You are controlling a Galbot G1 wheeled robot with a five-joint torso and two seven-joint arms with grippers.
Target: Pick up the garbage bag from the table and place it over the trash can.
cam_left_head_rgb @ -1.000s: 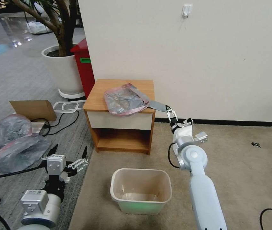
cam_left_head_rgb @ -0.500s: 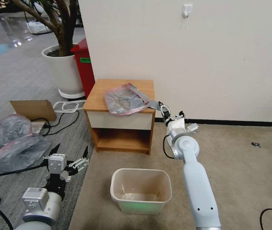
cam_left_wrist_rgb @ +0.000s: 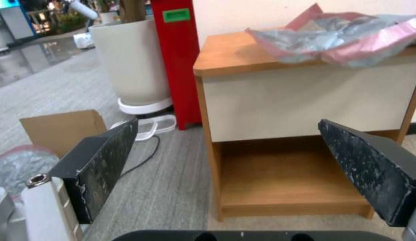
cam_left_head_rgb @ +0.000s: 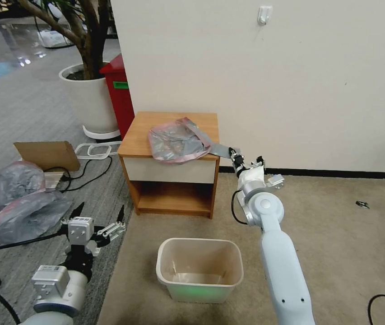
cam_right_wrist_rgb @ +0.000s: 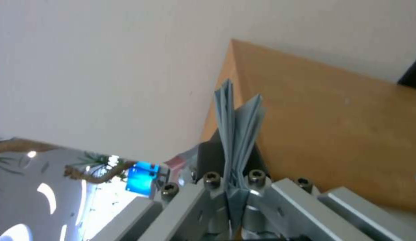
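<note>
With the right gripper (cam_left_head_rgb: 234, 156) pinching the garbage bag (cam_left_head_rgb: 178, 141) tail off the desk (cam_left_head_rgb: 138, 140)'s right edge, it should pull gently sideways, while the left gripper (cam_left_head_rgb: 96, 215) hangs spread well above the floor.

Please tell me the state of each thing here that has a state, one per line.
garbage bag: limp on the table, tail gripped off the right edge.
table: lower shelf bare.
trash can: upright, unlined.
right gripper: shut on the bag's tail.
left gripper: open, well above the floor.
</note>
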